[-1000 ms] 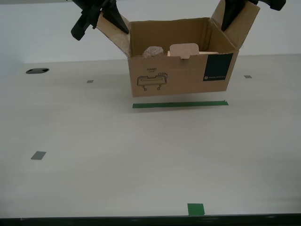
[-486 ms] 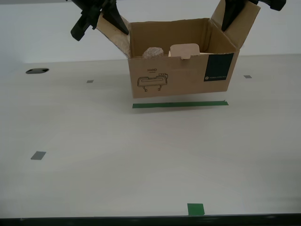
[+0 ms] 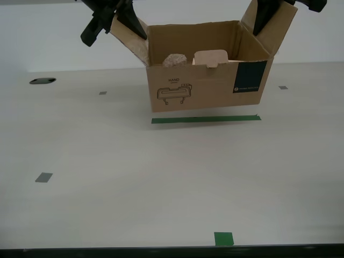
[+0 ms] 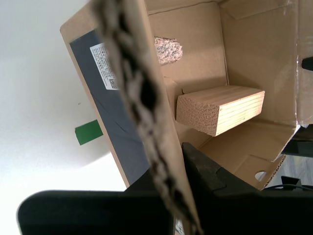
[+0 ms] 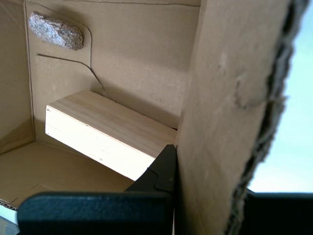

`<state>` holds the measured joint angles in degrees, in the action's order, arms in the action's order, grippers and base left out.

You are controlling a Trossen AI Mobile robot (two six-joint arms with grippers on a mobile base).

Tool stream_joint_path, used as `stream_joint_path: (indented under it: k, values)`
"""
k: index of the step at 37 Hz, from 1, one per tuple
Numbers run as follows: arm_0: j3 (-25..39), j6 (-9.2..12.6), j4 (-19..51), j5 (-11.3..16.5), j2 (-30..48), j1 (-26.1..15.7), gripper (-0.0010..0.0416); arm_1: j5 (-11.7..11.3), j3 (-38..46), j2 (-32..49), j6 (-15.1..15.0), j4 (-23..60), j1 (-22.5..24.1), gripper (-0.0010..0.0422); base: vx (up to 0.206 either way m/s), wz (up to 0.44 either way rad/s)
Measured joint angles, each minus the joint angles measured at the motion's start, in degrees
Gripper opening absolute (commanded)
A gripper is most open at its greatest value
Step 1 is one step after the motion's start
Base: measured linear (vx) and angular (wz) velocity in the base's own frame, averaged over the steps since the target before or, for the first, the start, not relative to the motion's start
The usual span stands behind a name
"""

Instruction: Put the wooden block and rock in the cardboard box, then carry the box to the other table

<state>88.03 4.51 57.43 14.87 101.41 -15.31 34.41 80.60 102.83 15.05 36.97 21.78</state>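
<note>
Tape first: a green square (image 3: 223, 238) at the table's (image 3: 107, 204) near edge, then a green strip (image 3: 205, 119) just before the box (image 3: 207, 88). Inside the box the rock (image 3: 174, 59) lies toward the exterior view's left, with the block (image 3: 210, 56) beside it. My first gripper (image 3: 119, 20) is clamped on the flap at the exterior view's left, my second gripper (image 3: 267, 13) on the flap at its right, each pinching cardboard between nearly closed jaws

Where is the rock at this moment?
The rock lies inside the cardboard box, toward the exterior view's left, with the wooden block next to it on that view's right.
</note>
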Motion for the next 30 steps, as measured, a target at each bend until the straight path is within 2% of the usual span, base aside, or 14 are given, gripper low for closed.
stream_joint_path:
  k: [30]
  values:
    - [0.02, -0.02, 0.42, 0.0, 0.0, -0.13, -0.0001, 0.0, 0.0, 0.0, -0.13, 1.09, 0.0, -0.0001, -0.001, 0.011]
